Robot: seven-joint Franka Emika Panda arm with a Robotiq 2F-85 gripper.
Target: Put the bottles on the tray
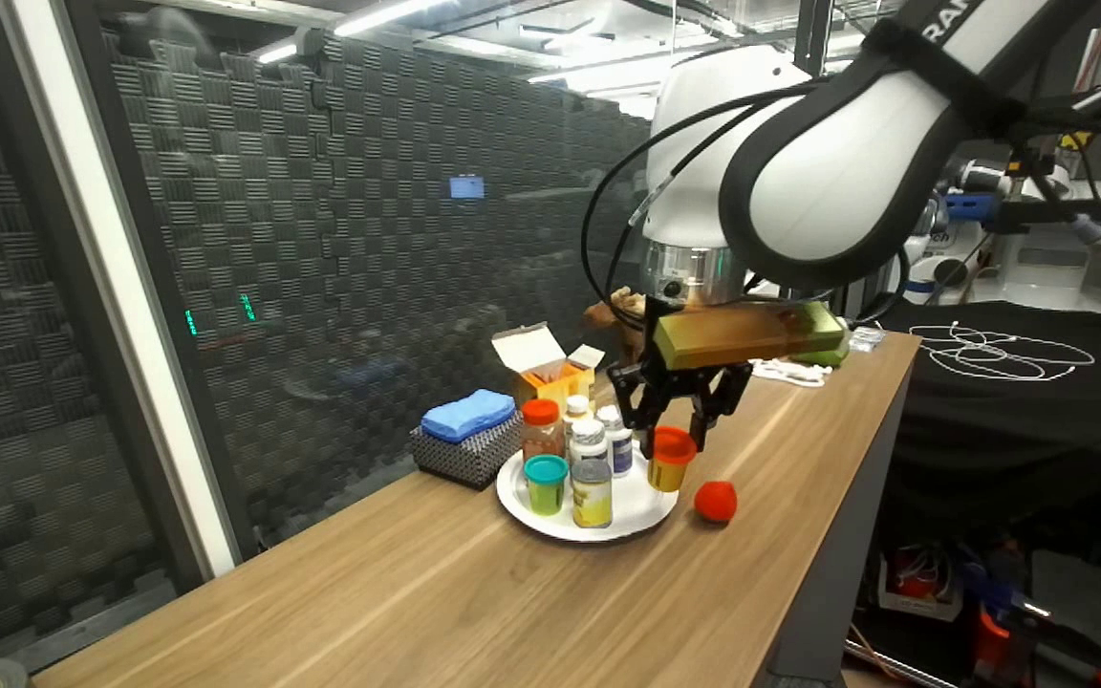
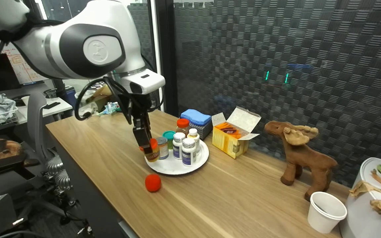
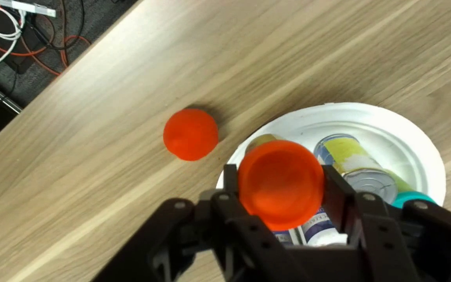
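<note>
The wooden table [image 1: 398, 612] is standing along a glass wall [image 1: 398, 239] with dark foam panels [image 2: 243, 43], and on it a white plate [image 1: 636, 511] is carrying a red-capped jar [image 1: 541, 436], three white-capped bottles [image 2: 189, 156], a teal-capped tub [image 1: 545, 489] and a yellow-labelled can [image 1: 593, 499]. The white arm [image 2: 94, 49] is hanging bent above, and its gripper [image 3: 280, 180] is pinching an orange-capped Play-Doh tub [image 1: 668, 475] at the plate's rim, although I cannot tell whether this tub is touching the plate. Beside the held tub, the can and bottles are crowding the plate, a red ball-like object [image 3: 191, 134] is lying near, and an open Yogi box [image 2: 232, 142] and a plush moose [image 2: 306, 160] are standing around.
</note>
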